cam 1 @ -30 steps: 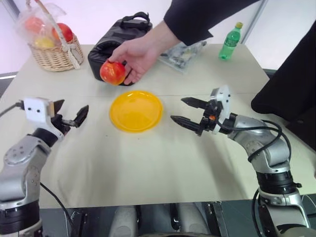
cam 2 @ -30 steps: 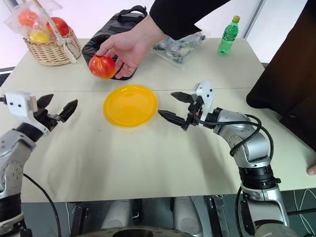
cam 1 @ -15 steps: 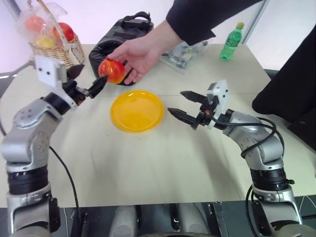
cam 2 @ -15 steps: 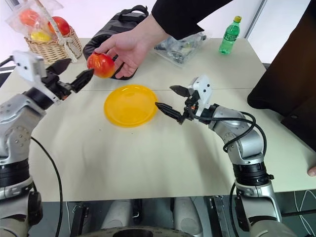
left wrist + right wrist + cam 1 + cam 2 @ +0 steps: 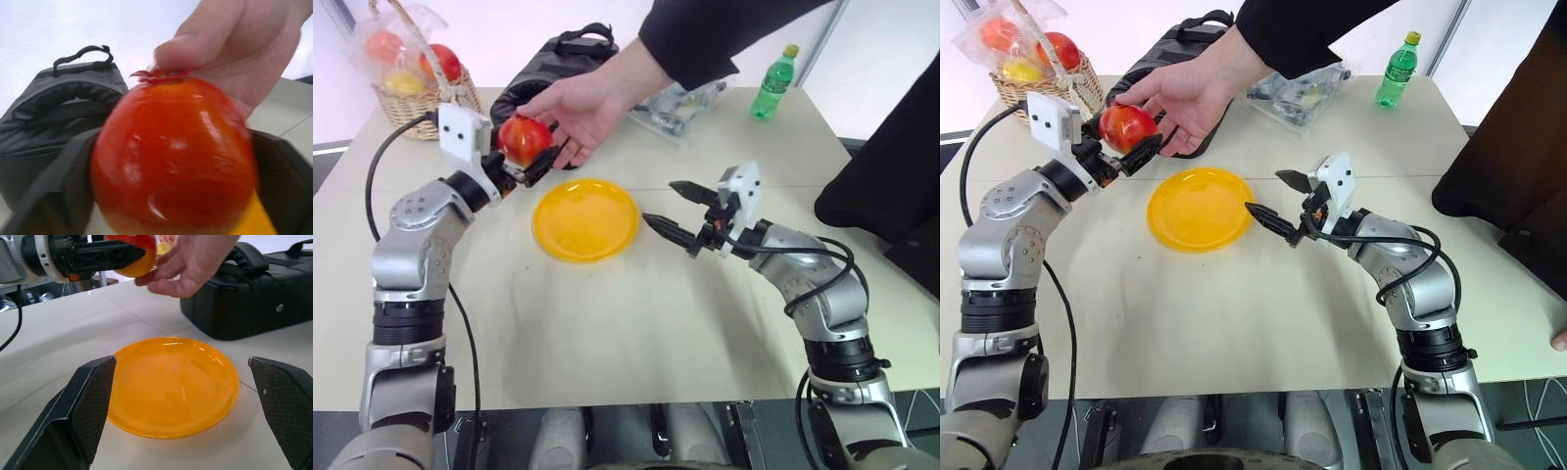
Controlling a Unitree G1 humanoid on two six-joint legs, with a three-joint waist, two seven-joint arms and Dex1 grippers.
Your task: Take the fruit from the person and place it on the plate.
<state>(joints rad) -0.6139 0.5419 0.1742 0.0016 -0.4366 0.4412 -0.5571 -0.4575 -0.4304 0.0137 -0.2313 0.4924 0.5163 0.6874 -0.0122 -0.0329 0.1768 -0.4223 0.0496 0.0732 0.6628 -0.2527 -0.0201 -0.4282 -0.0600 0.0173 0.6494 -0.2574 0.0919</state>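
The person's hand (image 5: 592, 106) reaches in from the far side and holds out the fruit (image 5: 521, 135), a shiny red pomegranate with yellow patches, above the table behind the plate's left side. My left gripper (image 5: 530, 155) is closing on the fruit, one black finger on each side, while the person's fingertips still rest on its top. In the left wrist view the fruit (image 5: 173, 156) sits close between the fingers. The yellow-orange plate (image 5: 585, 220) lies flat at the table's middle. My right gripper (image 5: 659, 201) hovers open just right of the plate, holding nothing.
A wicker basket (image 5: 416, 93) of wrapped fruits stands at the far left. A black bag (image 5: 558, 59) lies behind the hand, a clear plastic bag (image 5: 683, 101) next to it, and a green bottle (image 5: 771, 83) at the far right. The person's dark clothing (image 5: 891, 166) borders the table's right edge.
My left arm rose and swung right from the table's left side to the fruit, and its open fingers are closing on it. The right gripper stayed by the plate.
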